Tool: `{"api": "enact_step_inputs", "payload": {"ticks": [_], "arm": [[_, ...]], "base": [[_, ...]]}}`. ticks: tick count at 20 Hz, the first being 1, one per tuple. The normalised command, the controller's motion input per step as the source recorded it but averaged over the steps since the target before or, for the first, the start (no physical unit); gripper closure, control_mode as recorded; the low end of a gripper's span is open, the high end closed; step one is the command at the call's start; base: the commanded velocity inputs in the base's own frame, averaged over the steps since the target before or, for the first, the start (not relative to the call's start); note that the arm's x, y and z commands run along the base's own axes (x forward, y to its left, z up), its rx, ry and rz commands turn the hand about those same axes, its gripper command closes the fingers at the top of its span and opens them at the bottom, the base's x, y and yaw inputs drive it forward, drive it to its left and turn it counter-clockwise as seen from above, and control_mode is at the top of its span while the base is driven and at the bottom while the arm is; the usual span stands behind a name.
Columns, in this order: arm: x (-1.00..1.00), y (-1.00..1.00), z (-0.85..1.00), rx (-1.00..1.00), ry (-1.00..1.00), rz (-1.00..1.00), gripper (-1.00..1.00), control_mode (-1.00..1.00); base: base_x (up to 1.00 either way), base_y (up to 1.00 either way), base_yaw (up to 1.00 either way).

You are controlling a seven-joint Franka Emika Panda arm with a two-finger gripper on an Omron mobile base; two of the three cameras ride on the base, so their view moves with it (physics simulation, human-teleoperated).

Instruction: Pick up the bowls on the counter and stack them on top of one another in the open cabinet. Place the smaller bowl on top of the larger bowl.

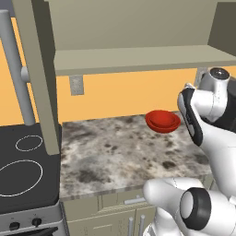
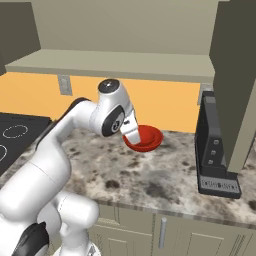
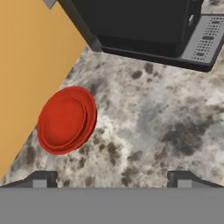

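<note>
On the counter (image 1: 115,147), in the left base view, the two red bowls sit nested near the orange back wall, the smaller bowl (image 1: 161,119) inside the larger bowl (image 1: 162,126). The open cabinet (image 1: 138,57) hangs above with its shelf bare, and a black stovetop (image 1: 23,170) lies to the left.

In the right base view, the white arm bends over the counter (image 2: 150,180) and its hand hides the left part of the larger bowl (image 2: 149,139). A dark coffee machine (image 2: 212,150) stands to the right, well apart from the bowls.

In the hand view, the gripper (image 3: 111,179) hovers above the speckled slab, fingertips (image 3: 40,179) spread wide and holding nothing. The nested bowls, smaller bowl (image 3: 63,118) within larger bowl (image 3: 87,127), lie ahead of the left fingertip beside the wall.
</note>
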Motion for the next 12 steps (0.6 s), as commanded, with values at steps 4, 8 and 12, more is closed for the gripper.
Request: {"api": "enact_step_inputs", "payload": {"ticks": [4, 8, 12], "arm": [[0.17, 0.00, -0.21, 0.03, 0.00, 0.00, -1.00, -1.00], [0.30, 0.00, -0.21, 0.00, 0.00, -0.02, -1.00, -1.00], [0.34, 0.00, -0.22, 0.00, 0.00, -0.03, -1.00, -1.00]], "base": [[0.00, 0.00, 0.00], [0.00, 0.00, 0.00], [0.00, 0.00, 0.00]]}}
